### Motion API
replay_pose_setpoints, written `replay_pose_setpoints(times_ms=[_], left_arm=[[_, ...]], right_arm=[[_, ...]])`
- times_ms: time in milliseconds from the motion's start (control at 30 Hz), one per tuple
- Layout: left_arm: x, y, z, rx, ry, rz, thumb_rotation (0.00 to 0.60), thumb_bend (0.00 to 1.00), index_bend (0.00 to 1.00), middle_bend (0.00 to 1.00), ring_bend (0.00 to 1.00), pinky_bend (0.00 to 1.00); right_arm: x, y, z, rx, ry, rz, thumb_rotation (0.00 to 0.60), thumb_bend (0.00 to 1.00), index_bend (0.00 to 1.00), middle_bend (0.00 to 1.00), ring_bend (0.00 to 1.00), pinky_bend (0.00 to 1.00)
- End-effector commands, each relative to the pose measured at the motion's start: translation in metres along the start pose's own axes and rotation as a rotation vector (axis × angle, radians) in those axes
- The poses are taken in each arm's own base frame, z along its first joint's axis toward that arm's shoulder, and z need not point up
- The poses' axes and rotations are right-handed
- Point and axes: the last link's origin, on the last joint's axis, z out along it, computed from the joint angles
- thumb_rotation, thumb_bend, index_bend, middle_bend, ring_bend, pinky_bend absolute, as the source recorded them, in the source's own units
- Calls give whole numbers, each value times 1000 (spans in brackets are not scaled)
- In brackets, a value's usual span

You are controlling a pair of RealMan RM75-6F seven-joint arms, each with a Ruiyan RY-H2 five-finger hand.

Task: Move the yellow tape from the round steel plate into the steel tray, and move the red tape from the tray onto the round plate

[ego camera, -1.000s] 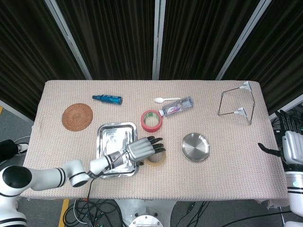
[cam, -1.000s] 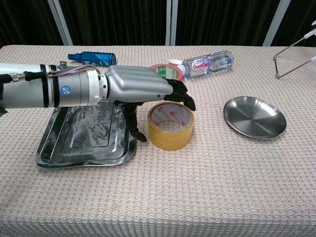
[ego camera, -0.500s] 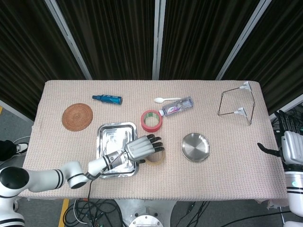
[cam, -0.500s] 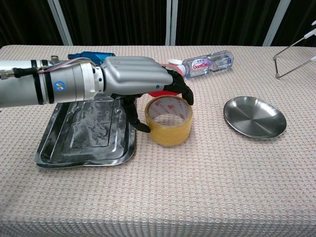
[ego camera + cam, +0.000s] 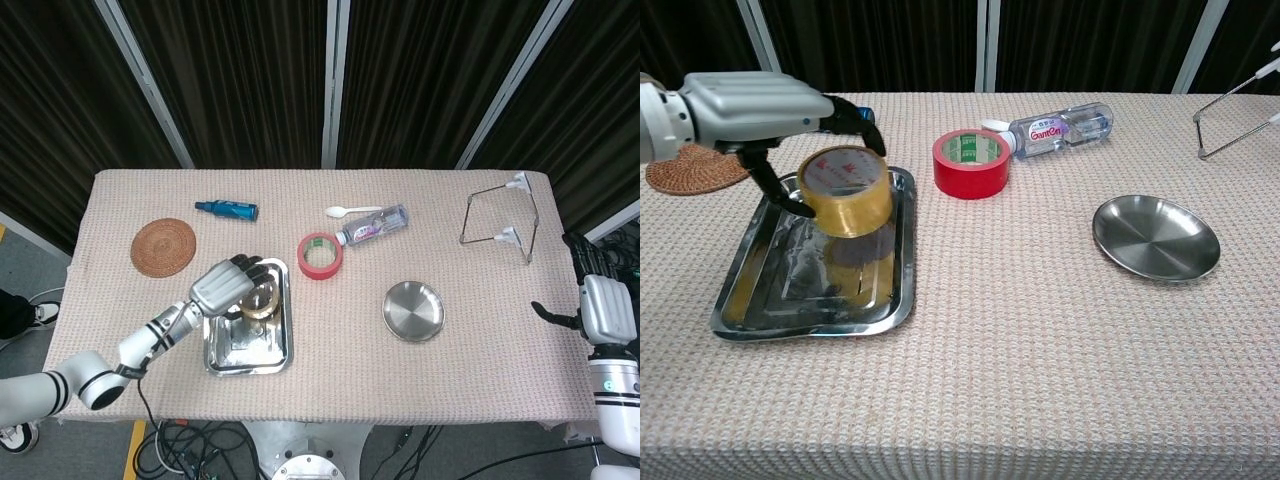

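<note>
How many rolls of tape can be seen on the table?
2. The yellow tape is held by the left hand above the steel tray; the red tape stands on the cloth beside the tray.

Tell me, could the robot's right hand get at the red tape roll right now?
Probably not easily: the right hand sits off the table's right edge, holding nothing, and the round steel plate lies between it and the red tape roll.

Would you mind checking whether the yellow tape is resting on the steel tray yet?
Apart. The chest view shows the left hand holding the yellow tape in the air, with its dark reflection visible beneath it on the floor of the steel tray.
</note>
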Motion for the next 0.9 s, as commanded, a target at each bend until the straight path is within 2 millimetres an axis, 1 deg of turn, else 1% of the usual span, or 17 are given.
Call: replay_pose_setpoints(times_ms=[33,67,133,167,200,233,267,367,467,533,567,667,767,800,900], left_arm=[[-10,-8,-10,35,-22,-12,600,245,363,342,128,238],[-13,-9,-12,40,-28,-16,600,240,340,324,128,240],[-18,-9,-14,45,-36,-28,600,220,262,262,126,246],[-18,-9,-15,46,-35,-36,600,192,188,202,117,251],[-19,-9,-16,46,-27,-46,600,171,150,167,109,251],[-18,-9,-16,47,-17,-53,600,133,98,109,90,250],[-17,-8,-16,47,-5,-60,600,104,73,65,73,248],[-17,-8,-19,50,17,-84,600,48,41,3,30,224],[-19,-10,-27,65,7,-104,600,28,35,0,3,192],[-20,-10,-33,79,13,-112,600,25,34,0,0,179],[-20,-11,-37,87,20,-116,600,24,34,0,0,176],[-17,-16,-53,146,76,-143,600,25,34,0,0,174],[-19,-25,-81,260,148,-164,600,25,34,0,0,173],[-22,-29,-94,312,166,-167,600,25,34,0,0,173],[-32,-38,-127,432,173,-185,600,25,34,0,0,172]], right_arm=[[-2,-5,1,9,-7,-4,600,89,0,0,0,44],[-3,-6,0,11,-8,-5,600,88,0,0,0,44],[-3,-8,0,16,-10,-9,600,88,0,0,0,44],[-4,-9,0,18,-10,-11,600,88,0,0,0,44],[-4,-10,0,19,-9,-12,600,88,0,0,0,44],[-4,-11,1,20,-10,-14,600,88,0,0,0,44],[-4,-11,1,21,-12,-15,600,88,0,0,0,44],[-7,-15,3,28,-29,-24,600,88,0,0,0,44],[-12,-25,7,57,-64,-48,600,87,0,0,0,44],[-16,-36,11,90,-85,-69,600,86,0,0,0,43],[-17,-42,14,107,-93,-77,600,86,0,0,0,42],[-25,-69,24,184,-132,-112,600,84,0,0,0,42],[-35,-105,39,287,-181,-154,600,85,0,0,0,38],[-40,-121,46,329,-201,-171,600,85,0,0,0,36],[-55,-158,64,412,-250,-231,600,83,0,0,0,15]])
